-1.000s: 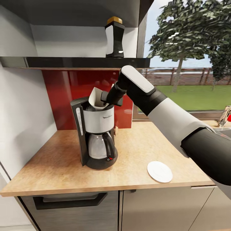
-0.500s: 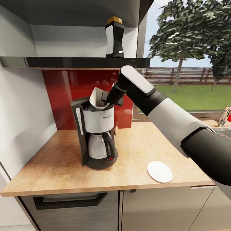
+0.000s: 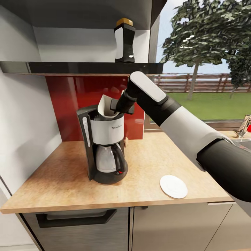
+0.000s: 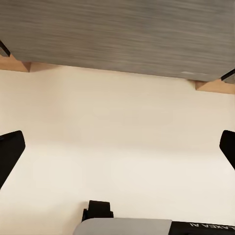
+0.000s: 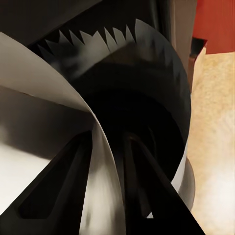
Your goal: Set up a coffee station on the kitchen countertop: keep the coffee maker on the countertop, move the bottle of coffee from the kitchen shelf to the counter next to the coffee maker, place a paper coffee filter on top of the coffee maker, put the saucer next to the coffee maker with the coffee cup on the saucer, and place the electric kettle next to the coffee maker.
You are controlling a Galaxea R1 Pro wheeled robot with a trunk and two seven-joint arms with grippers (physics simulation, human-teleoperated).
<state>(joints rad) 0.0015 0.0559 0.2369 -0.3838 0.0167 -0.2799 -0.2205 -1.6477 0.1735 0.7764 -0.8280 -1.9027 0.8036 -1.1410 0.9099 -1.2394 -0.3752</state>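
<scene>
1. Presently, your right tool (image 3: 116, 111) sits at the top of the coffee maker (image 3: 104, 143), reaching down from the right arm (image 3: 174, 118) into the filter basket.
2. In the right wrist view, its two fingers (image 5: 68, 181) stand close together with a wall of the paper coffee filter (image 5: 63, 122) pinched between them; the tool is closed on the filter.
3. The filter (image 3: 105, 106) stands in the top of the coffee maker, its white edge rising above the rim on the side away from the arm.
4. The coffee maker stands upright on the desk (image 3: 62, 177), close to the red backsplash (image 3: 69, 101).
5. The saucer (image 3: 173, 186) lies flat near the front edge of the desk, apart from the coffee maker, on its right.
6. The bottle of coffee (image 3: 124, 41) stands upright on the kitchen shelf (image 3: 69, 67), above the coffee maker.
7. Your left tool (image 4: 117, 147) is spread wide and holds nothing, with its dark fingertips (image 4: 11, 147) at either edge of the left wrist view, facing a pale floor (image 4: 117, 122) and a grey cabinet front (image 4: 117, 34).
</scene>
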